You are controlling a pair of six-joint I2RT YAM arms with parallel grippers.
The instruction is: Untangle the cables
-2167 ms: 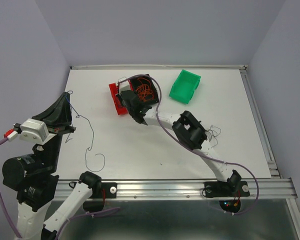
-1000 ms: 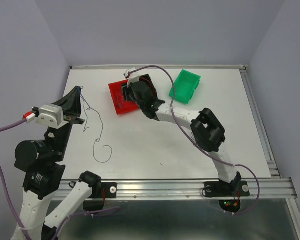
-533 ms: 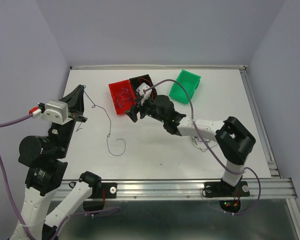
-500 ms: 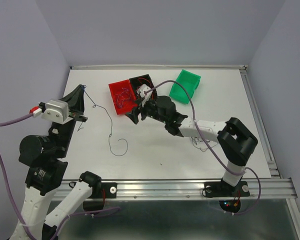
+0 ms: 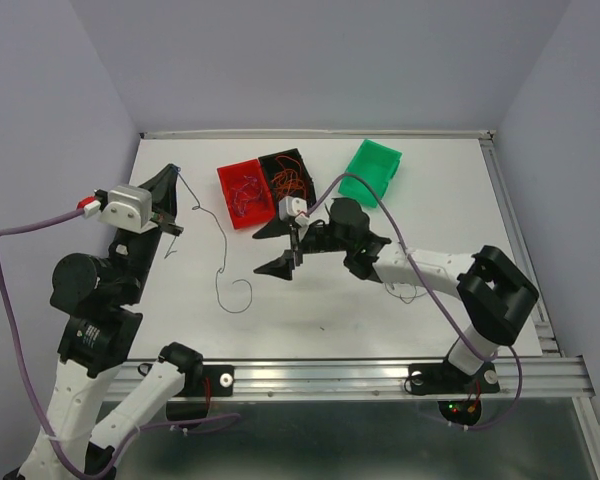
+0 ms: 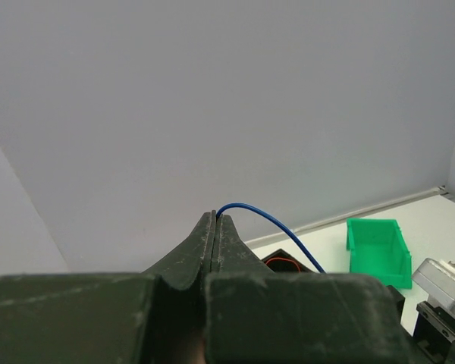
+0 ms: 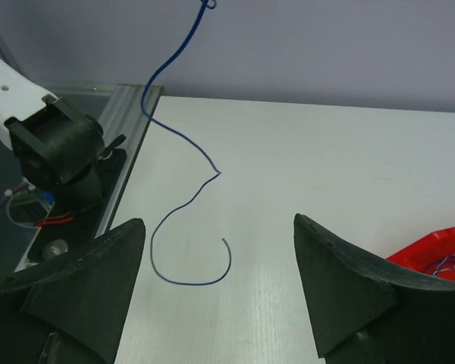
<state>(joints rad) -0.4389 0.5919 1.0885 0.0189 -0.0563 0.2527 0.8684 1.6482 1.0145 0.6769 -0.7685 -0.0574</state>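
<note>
Left tool [image 6: 215,220] clenched on one freed blue wire [image 5: 223,262], tail trailing onto the surface [image 5: 450,200] at its 5 o'clock. Right tool [image 5: 280,248] released, empty. Orange tangle [image 5: 292,180] sits in the black bin [image 5: 278,157], 12 o'clock of it: much left, I judge.

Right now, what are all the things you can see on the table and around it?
table: one, white, under everything
red bin: one, red, far middle of the table, with thin purplish wires inside
black bin: one, black, right beside the red bin, with orange wires inside
green bin: one, green, right of the black bin, looks empty
blue wire: one, blue, hanging from the left gripper, its end curled on the table
dark strands: count unclear, black, on the table by the right arm
left gripper: one, dark, raised at the left, shut on the blue wire
right gripper: one, dark, open, in front of the bins, holding nothing
</note>
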